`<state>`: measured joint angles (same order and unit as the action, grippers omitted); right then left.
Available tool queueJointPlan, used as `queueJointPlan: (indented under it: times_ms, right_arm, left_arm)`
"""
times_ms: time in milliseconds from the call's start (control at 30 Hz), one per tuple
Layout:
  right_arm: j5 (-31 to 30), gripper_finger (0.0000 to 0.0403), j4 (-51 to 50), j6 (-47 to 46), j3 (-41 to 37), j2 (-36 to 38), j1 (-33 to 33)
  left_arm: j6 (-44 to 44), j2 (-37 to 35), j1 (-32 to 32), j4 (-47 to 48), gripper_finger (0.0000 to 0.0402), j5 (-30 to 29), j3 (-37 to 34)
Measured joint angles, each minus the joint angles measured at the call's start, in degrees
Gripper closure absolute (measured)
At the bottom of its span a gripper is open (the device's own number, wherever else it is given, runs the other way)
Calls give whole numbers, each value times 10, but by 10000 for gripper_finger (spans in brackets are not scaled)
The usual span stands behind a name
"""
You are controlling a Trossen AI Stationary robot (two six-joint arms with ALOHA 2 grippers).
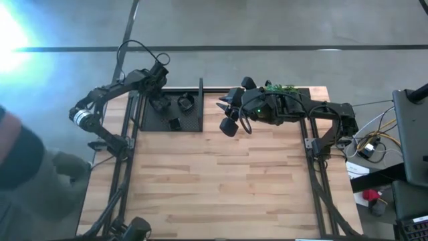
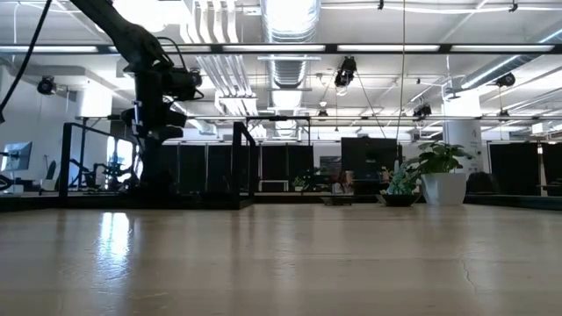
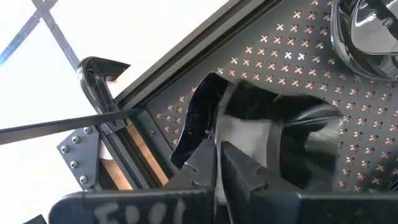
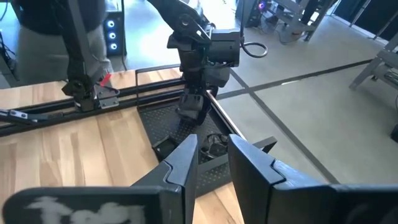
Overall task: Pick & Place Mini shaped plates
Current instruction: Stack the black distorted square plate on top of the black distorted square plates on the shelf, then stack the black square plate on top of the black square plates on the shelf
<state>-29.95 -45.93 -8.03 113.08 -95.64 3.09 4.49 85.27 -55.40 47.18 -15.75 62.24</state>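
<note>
My left gripper [image 1: 159, 100] is over the far left part of the black perforated tray [image 1: 150, 120], shut on a glossy black mini plate [image 3: 292, 143]. Two more mini plates sit on the tray [image 1: 185, 102] [image 1: 174, 124]; one shows in the left wrist view as a round glossy dish [image 3: 367, 31]. My right gripper [image 1: 229, 114] hovers open just right of the tray, fingers pointing toward it. In the right wrist view its fingers [image 4: 211, 149] frame a plate lying on the tray, with the left gripper [image 4: 193, 93] beyond their tips [image 4: 188, 107]. My left gripper pinches the mini plate by its rim [image 3: 208, 115] between the two fingers, coming from above and pointing down. The plate hangs tilted below the fingers, close over the tray floor. Whether its lower edge touches the tray, I cannot tell.
An upright black wall [image 1: 200, 104] stands on the tray's right side, between the two grippers. A small green plant [image 1: 281, 87] sits at the far edge by the right arm. Bare wooden tabletop [image 1: 221, 181] spreads toward the near edge. A person stands at the left [image 1: 20, 161].
</note>
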Motion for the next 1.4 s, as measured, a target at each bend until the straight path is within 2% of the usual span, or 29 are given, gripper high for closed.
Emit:
queueJointPlan:
  times_ms: [400,633,833,967,1133,1400]
  right_arm:
    - [0,322,0,1,0,0,0]
    - [0,320,0,1,0,0,-1]
    - [-1,314,-1,-4,0,0,-4]
    - [-1,317,-7,-12,0,0,-11]
    - [13,325,-31,-37,0,0,-45]
    - [145,329,-88,-70,-9,-1,-147]
  left_arm:
    - [22,0,0,10,340,-29,0]
    - [56,0,0,10,339,-84,0]
    - [54,-5,0,8,339,-83,16]
    - [31,-36,10,8,339,-82,31]
    - [-9,-117,52,8,339,-81,32]
    - [-47,-249,202,9,339,-81,32]
